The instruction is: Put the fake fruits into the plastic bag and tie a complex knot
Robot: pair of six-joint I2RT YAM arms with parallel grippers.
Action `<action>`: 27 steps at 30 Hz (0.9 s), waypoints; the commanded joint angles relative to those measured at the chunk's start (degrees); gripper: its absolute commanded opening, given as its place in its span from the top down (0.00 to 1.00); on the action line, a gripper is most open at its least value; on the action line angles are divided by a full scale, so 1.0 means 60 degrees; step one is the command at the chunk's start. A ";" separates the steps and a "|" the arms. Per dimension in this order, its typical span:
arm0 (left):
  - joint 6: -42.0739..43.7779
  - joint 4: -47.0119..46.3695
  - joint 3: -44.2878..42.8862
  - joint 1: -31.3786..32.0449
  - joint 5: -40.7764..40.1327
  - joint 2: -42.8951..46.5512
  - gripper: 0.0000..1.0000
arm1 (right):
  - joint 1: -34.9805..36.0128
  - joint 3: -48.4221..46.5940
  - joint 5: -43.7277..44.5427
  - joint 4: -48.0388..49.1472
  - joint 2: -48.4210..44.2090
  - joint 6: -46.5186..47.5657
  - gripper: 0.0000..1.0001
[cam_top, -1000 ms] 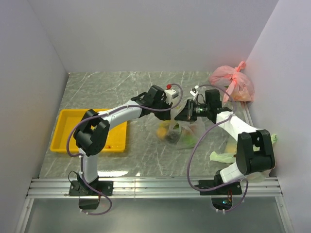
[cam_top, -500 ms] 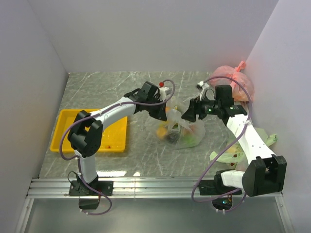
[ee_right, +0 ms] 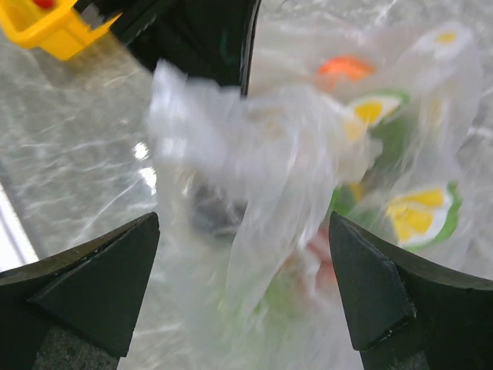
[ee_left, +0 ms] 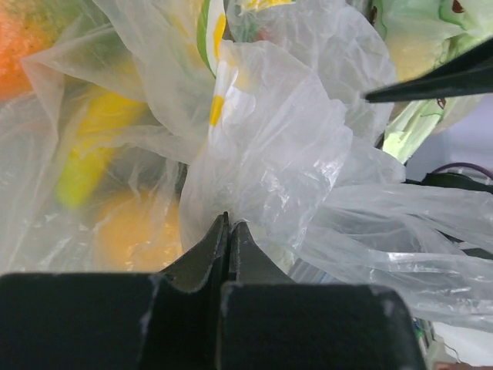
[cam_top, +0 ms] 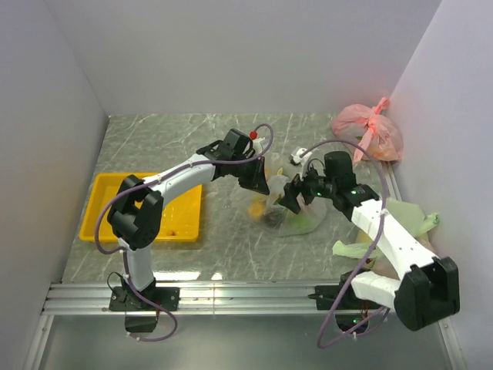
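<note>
From above, near the middle of the grey marbled tabletop point(cam_top: 177, 139): a thin transparent plastic film bag point(cam_top: 304, 222), lying between the two arms, with the colours of the small plastic fake fruits point(cam_top: 260, 208) inside but no clear shapes. Left fingers point(cam_top: 258, 181) at the upper left edge of the bag, right fingers point(cam_top: 291, 193) just beside them at its top. Not possible to tell from this view whether apart or together, only from the wrist cameras. In the left wrist view, the left fingers pressed together and clamped on a gathered fold of the film, with long film ends stretched away to the right. Behind the film there, an orange round fruit point(ee_left: 15, 38), a yellow banana point(ee_left: 88, 142) and a yellow round fruit point(ee_left: 135, 235). In the right wrist view, the right fingers wide apart and holding nothing, with the blurred, bunched film between them; cannot tell if touching it. Visible from above: a yellow plastic tray point(cam_top: 104, 204) at the left, a pink bag with knotted top point(cam_top: 368, 132) in the far right corner, and pale green bags point(cam_top: 408, 216) beside the right arm.
</note>
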State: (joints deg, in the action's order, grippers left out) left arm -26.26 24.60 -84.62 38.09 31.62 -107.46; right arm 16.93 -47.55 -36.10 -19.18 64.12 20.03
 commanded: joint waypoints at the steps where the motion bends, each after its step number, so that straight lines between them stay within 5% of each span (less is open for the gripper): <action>1: -0.0281 -0.0247 -0.0311 0.0054 0.0502 0.0024 1.00 | 0.0342 -0.0204 0.1091 0.1305 0.0824 0.0397 0.03; 6: -0.0764 -0.0335 -0.0077 0.0083 0.0517 0.0287 1.00 | 0.0650 -0.0907 0.1387 0.1204 0.2085 0.0164 0.08; 7: -0.0881 -0.0364 0.0112 0.0083 0.0560 0.0346 1.00 | 0.0665 -0.1068 0.1387 0.1045 0.2522 0.0032 0.18; 8: -0.1186 -0.0408 0.0230 0.0098 0.0575 0.0375 1.00 | 0.0679 -0.1490 0.1518 0.0927 0.2759 -0.0376 0.43; 10: -0.1510 -0.0394 0.0464 0.0083 0.0458 0.0478 1.00 | 0.0679 -0.1917 0.1592 0.0664 0.3343 -0.0890 0.66; 11: -0.1729 -0.0423 0.0741 0.0098 0.0487 0.0493 1.00 | 0.0665 -0.2122 0.1636 0.0546 0.3434 -0.1458 0.88; 12: -0.1833 -0.0510 0.0845 0.0083 0.0473 0.0522 1.00 | 0.0607 -0.2167 0.1535 0.0560 0.3464 -0.1812 0.97; 19: -0.2800 -0.1813 0.1212 -0.0063 0.0430 0.0274 1.00 | 0.0123 -0.1174 -0.0382 0.2210 0.2106 -0.6365 1.00; 27: -0.4221 -0.3512 0.1857 -0.0079 0.0311 -0.0458 1.00 | 0.0094 0.0322 -0.0606 0.4717 0.1589 -1.0704 1.00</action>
State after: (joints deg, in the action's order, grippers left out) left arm -46.74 8.58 -75.48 37.45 33.78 -107.22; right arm 17.41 -46.63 -35.73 -3.53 75.99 -29.78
